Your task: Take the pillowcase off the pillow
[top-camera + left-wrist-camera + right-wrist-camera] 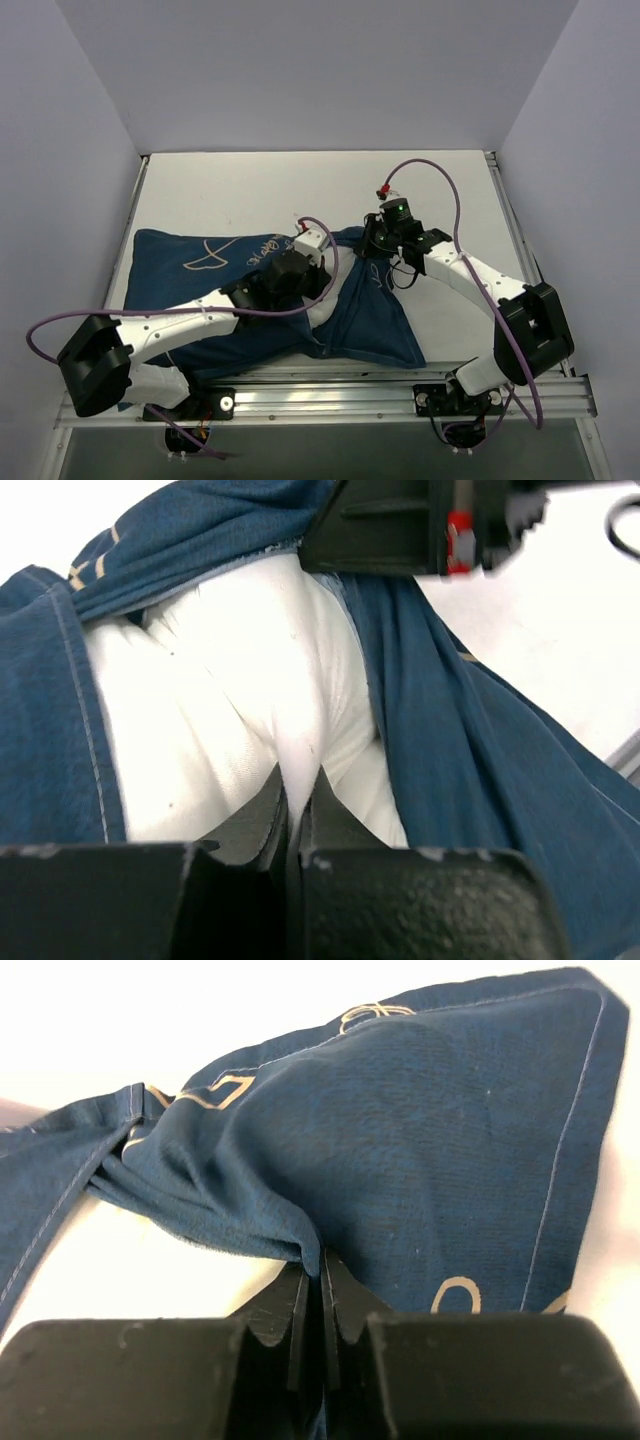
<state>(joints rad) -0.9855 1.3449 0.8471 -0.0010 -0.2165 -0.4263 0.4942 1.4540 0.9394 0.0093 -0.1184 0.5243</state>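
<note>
Two tools, both clenched; left tool (298, 785) nips a ridge of the white pillow (230, 680) where it bulges out of the mouth of the pillowcase (480, 750); right tool (322, 1260) pinches a gathered fold of navy pillowcase, nothing white between its fingers.

Top view: pillowcase lies long axis left-to-right across the desk (300, 185); most of it left of the left tool, a smaller flap toward the near right edge; bared pillow shows only as a pale strip between the two tools.

Right tool sits just beyond and to the right of the left tool, nearly facing it; cloth between them bunched.

Judgement: next move turns on pulling apart along that axis; left tool anchors the pillow, right tool draws the pillowcase off; how much pillow is inside cannot be told.
</note>
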